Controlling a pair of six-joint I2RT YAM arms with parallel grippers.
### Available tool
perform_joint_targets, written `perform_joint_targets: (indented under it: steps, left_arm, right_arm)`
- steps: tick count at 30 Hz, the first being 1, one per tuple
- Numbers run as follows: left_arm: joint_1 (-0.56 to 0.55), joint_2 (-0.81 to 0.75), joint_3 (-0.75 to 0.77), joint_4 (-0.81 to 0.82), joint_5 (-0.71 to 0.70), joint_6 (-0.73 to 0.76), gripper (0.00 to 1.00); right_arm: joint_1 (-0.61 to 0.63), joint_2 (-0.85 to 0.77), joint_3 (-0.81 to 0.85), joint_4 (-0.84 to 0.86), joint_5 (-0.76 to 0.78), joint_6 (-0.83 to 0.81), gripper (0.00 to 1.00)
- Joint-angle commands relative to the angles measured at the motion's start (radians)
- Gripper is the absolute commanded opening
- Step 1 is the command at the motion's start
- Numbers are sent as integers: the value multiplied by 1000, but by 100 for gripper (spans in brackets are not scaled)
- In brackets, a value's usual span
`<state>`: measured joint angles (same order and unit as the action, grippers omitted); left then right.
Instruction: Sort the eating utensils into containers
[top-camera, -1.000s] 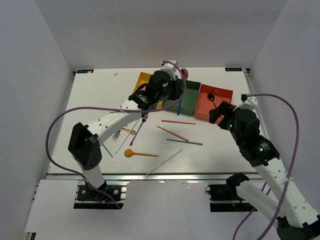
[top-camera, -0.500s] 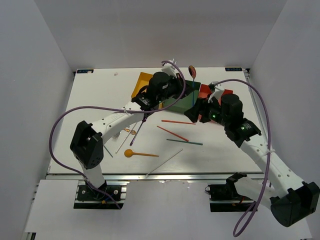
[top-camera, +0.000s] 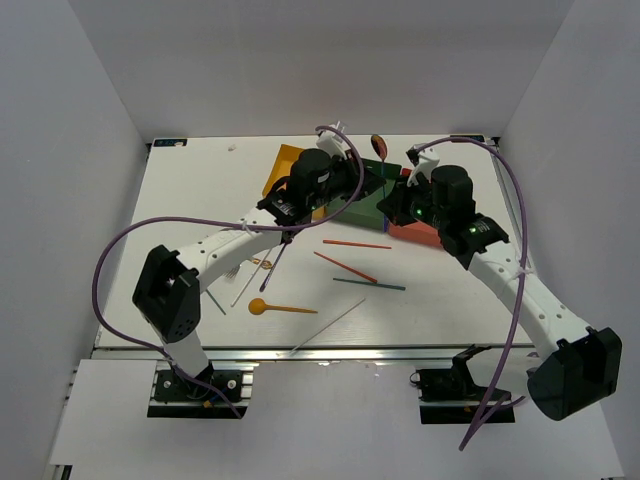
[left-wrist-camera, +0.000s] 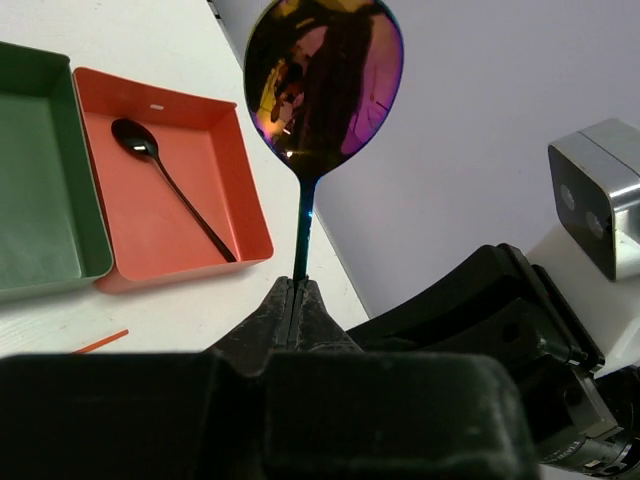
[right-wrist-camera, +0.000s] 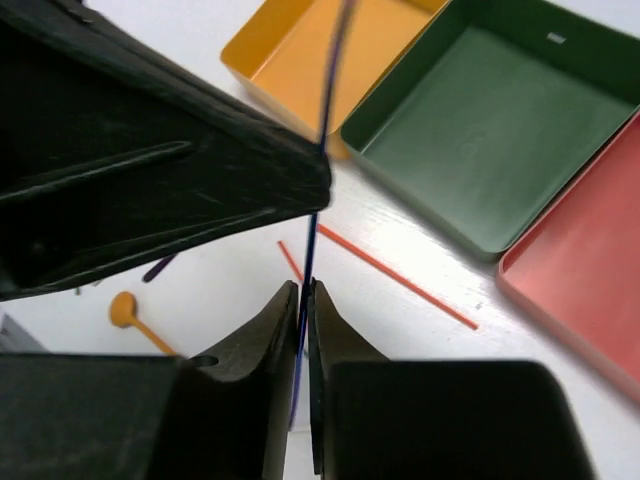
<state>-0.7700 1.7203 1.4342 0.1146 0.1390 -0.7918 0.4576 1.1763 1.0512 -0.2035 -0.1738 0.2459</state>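
An iridescent pink spoon stands upright in the air, bowl up, above the green tray. My left gripper is shut on its thin handle. My right gripper has its jaws pressed on the same handle, on the far side of the left fingers from the bowl. In the top view the bowl shows above both grippers, left and right. A black spoon lies in the red-orange tray. The yellow tray is partly hidden.
On the table lie an orange spoon, two red chopsticks, a green chopstick, a pale chopstick and a purple fork. White walls close in three sides of the table.
The right arm swung left from beside the red-orange tray to the left gripper, and its jaws closed on the spoon's handle. The left arm kept its hold on the spoon, which now stands upright.
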Motion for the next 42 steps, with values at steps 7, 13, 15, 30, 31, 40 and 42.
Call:
perform_joint_targets:
  steps: [7,13,15,30,31,40,42]
  left_arm:
    - [-9,-87,25,-44,-76,14,56]
    - [8,-172,156,-524,-646,94,98]
    - [21,-250,141,-623,-770,138,98]
    - [28,-755,-376,-705,-731,457,98]
    - [28,-761,-402,-702,-708,457,98]
    - [28,-732,-431,-695,-691,450,98]
    - [28,-720,-419,-698,-684,445,98]
  right_arm:
    - [0,14,58,-26,129,-112,0]
    - [-95,132,139,-207,326,-201,0]
    - [-111,186,159,-240,381,-244,0]
    - [-303,649,481,-347,333,-519,0]
    - [-301,663,490,-346,333,-519,0]
    - [-303,681,460,-338,372,-508,16]
    - [-304,680,455,-347,391,-511,21]
